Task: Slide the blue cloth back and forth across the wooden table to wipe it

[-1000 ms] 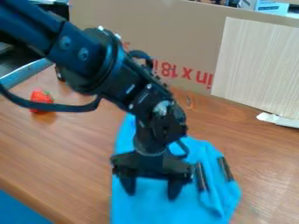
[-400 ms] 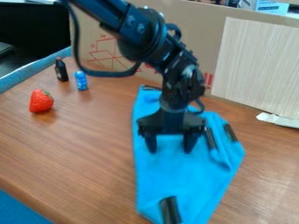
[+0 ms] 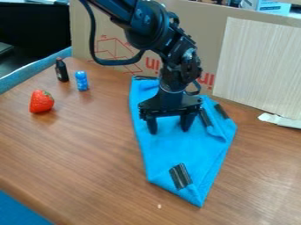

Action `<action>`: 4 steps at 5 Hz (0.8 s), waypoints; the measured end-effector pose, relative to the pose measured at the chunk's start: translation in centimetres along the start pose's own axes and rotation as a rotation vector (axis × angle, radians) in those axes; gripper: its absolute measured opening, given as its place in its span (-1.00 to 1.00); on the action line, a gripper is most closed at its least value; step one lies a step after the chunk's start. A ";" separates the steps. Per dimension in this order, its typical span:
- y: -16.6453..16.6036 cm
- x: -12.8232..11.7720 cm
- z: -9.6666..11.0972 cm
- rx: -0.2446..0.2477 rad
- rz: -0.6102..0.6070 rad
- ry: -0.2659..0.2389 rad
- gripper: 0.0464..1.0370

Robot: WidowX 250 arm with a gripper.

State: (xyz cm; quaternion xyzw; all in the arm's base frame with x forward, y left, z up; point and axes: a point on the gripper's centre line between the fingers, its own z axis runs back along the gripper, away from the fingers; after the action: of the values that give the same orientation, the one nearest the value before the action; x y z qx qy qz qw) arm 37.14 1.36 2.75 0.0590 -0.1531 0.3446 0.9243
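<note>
My gripper (image 3: 169, 131) hangs over the upper middle of a blue cloth (image 3: 176, 151), its two fingers apart and pointing down at the fabric. The fingertips look to be at the cloth's surface, with no fold visibly pinched between them. The cloth lies roughly as a long diamond, one corner pointing at the near side. A striped black patch (image 3: 180, 176) lies near that corner. Beside the gripper on the right are dark strips (image 3: 221, 111) on a rumpled, folded part. Another dark strip (image 3: 145, 78) edges the far left corner.
On the wooden table (image 3: 76, 149), a red strawberry (image 3: 42, 102) stands at the left. Behind it are a small dark bottle (image 3: 61, 70) and a blue can (image 3: 82, 81). A cardboard wall (image 3: 194, 26) closes the back, with a pale panel (image 3: 258, 66) and a white scrap (image 3: 280, 120) at the right.
My gripper has moved away from the camera, toward the cardboard, and the cloth has slid back too. Its near corner has come into view. The bottle and can are uncovered by the arm.
</note>
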 end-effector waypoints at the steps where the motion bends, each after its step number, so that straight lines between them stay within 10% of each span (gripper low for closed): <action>1: 0.9 -0.4 0.0 0.006 0.003 0.008 0.93; 4: 4.5 -3.5 1.0 0.013 -0.024 0.043 0.93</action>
State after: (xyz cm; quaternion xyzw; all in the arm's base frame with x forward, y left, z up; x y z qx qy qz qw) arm 31.50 2.36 2.57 0.0592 -0.1304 0.3358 0.9310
